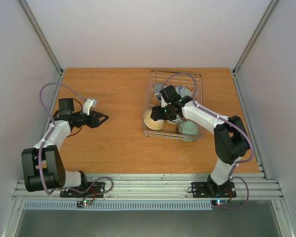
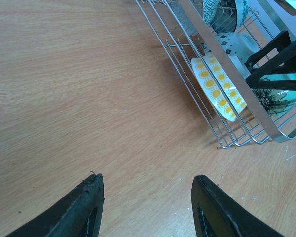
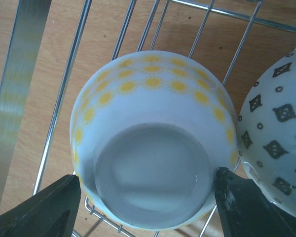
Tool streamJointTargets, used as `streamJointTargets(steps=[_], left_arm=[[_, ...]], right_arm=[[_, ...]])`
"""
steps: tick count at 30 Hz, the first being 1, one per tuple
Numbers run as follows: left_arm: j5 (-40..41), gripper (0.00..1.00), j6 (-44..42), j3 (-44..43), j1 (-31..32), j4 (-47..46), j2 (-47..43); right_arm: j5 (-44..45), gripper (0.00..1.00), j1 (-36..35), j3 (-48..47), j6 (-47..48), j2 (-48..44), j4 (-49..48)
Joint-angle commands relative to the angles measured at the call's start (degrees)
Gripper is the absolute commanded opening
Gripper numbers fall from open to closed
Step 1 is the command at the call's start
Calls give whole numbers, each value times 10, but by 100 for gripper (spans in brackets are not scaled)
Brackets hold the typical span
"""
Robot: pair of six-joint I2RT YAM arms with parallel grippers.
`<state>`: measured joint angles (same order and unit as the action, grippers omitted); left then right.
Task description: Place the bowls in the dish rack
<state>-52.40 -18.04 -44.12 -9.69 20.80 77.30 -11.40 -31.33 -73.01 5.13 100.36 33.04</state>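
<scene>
The yellow-flowered bowl (image 3: 153, 98) stands on edge in the dish rack (image 3: 69, 89), its base between the jaws of the right claw (image 3: 144, 180), grip impossible to tell; the left claw (image 2: 147, 187) hangs released over the counter (image 2: 64, 74).

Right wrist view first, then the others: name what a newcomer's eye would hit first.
A white ceramic bowl ringed with yellow flowers shows its base inside the silvery wire dish rack, the right claw straddling it. A white bowl with dark diamond marks sits beside it. The left claw hangs open and empty over the wooden table.
</scene>
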Motion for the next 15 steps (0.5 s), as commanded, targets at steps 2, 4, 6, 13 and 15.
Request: streamJointTargets(steps=[2, 4, 6, 13, 15], left_arm=[[-1, 49, -10, 1, -4, -8, 2], [-1, 49, -11, 1, -4, -7, 3], [-1, 49, -11, 0, -4, -8, 3], [-2, 49, -10, 0, -4, -8, 3], [-1, 49, -10, 0, -4, -7, 2]], right_arm=[[-18, 72, 4, 3, -8, 10, -29], [-18, 69, 4, 3, -7, 9, -31], [-18, 64, 4, 3, -6, 8, -31], [-17, 40, 4, 4, 1, 5, -32], [-13, 34, 4, 4, 4, 3, -29]])
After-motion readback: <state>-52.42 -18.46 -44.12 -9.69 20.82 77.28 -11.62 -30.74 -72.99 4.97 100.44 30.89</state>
